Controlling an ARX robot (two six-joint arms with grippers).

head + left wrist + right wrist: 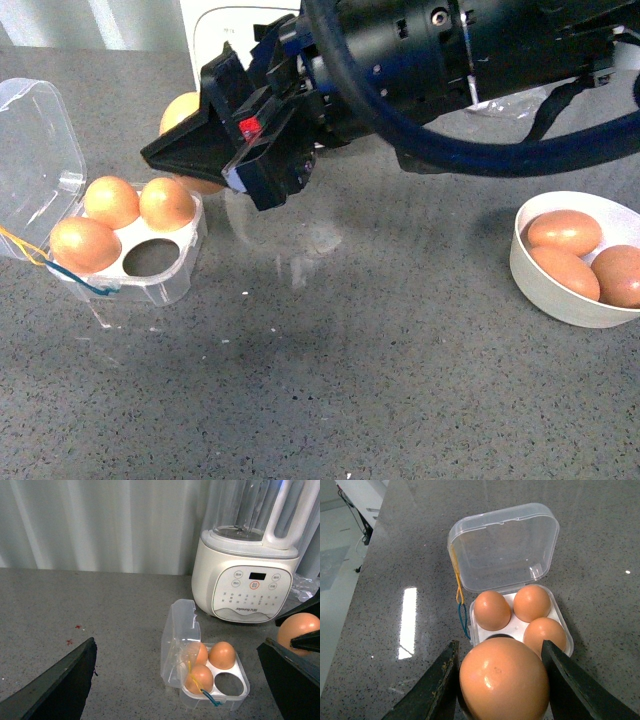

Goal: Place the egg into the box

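Orange-brown egg (504,680) pinched firmly in right gripper (502,695), raised at right side of box (505,550). Transport step. Next needs centring over empty near-right cup (155,258), lowering gently, then opening jaws.

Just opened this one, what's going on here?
The right tool is shut on an egg, held close to the open box but not yet in it. The box sits on the counter with its lid up. Three of its cups hold eggs and the fourth cup is empty. The left tool is open and holds nothing. A white bowl off to the robot's right holds three more eggs.
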